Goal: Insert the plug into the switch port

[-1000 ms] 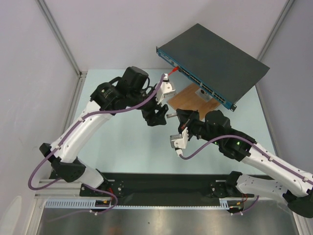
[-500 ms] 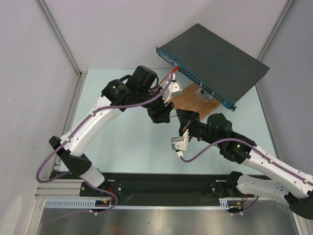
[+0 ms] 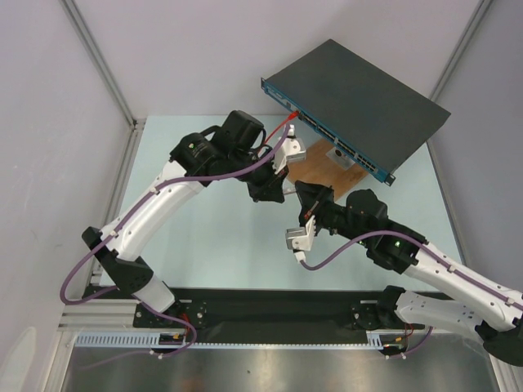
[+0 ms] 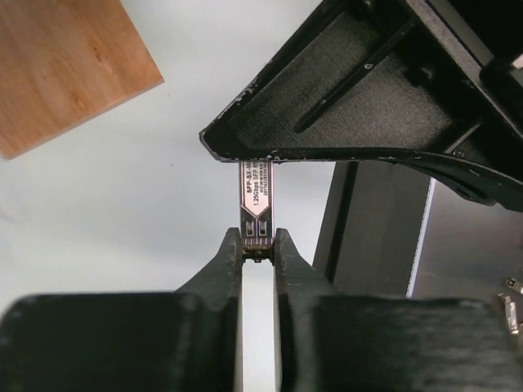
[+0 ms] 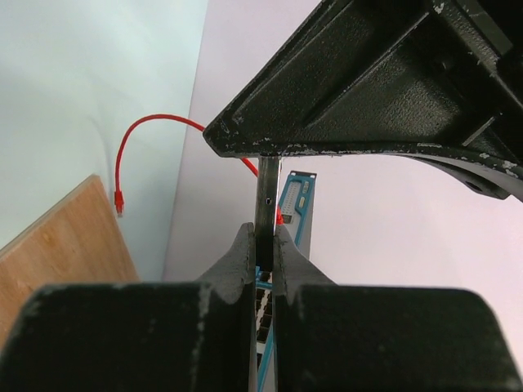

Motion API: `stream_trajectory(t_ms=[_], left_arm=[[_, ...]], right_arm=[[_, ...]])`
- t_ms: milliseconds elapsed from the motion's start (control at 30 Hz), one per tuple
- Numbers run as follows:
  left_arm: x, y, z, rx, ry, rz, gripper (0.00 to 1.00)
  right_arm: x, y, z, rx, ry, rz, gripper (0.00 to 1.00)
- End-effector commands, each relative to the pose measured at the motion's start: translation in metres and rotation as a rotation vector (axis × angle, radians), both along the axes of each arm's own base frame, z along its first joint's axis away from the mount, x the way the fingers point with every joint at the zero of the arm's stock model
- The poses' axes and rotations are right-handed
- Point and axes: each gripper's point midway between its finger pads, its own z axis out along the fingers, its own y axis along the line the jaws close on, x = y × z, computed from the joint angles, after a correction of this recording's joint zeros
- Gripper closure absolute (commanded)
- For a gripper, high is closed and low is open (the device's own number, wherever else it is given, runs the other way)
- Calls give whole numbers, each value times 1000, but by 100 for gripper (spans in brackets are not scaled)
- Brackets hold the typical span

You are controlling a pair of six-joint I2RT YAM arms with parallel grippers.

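Note:
A thin red cable (image 3: 286, 122) arcs in front of the switch (image 3: 359, 94). Its free plug (image 5: 119, 201) hangs beside the wooden board, over the pale table, and its other end sits at the teal front face (image 5: 296, 204) by the switch ports (image 5: 263, 300). Neither gripper touches the cable. My left gripper (image 4: 258, 242) is shut on one end of a small grey metal piece (image 4: 257, 196) with a printed label. My right gripper (image 5: 264, 238) is shut on the other end of that piece (image 5: 268, 192). From above, the two grippers (image 3: 276, 186) (image 3: 304, 198) meet tip to tip in front of the board.
The brown wooden board (image 3: 320, 169) lies on the pale table (image 3: 212, 237) just under the switch's front edge, with small grey pieces (image 3: 336, 153) on it. White walls and metal posts (image 3: 98, 61) close in the back and sides.
My left arm swung right toward the right gripper, and its jaws closed on the grey metal piece that the right gripper holds. The right arm barely moved.

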Motion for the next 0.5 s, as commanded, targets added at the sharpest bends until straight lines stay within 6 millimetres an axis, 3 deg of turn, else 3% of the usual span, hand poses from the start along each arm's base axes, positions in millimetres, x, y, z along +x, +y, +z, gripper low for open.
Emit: stream_trajectory(t_ms=[0, 33, 67, 100, 133, 200, 333, 367, 433, 467], left_arm=[[3, -7, 21, -68, -39, 0, 96], [3, -8, 24, -78, -44, 4, 100], [7, -11, 23, -90, -42, 21, 100], [10, -11, 25, -98, -49, 35, 100], [14, -11, 26, -104, -58, 52, 100], [27, -11, 28, -118, -73, 93, 100], [59, -12, 32, -112, -103, 162, 100], [75, -13, 33, -102, -128, 206, 100], [89, -14, 33, -81, -152, 241, 100], [105, -17, 33, -64, -179, 278, 100]], right_arm=[[-2, 3, 23, 64, -70, 17, 100], [-1, 2, 24, 71, -71, 10, 98], [2, -1, 22, 79, -56, -15, 76], [3, -3, 21, 82, -49, -32, 61], [7, -9, 21, 84, -43, -71, 34], [10, -19, 18, 94, -13, -115, 17], [16, -49, 23, 170, 82, -222, 6], [15, -58, 31, 202, 125, -249, 3], [18, -73, 37, 333, 275, -322, 1], [19, -78, 39, 378, 332, -346, 0]])
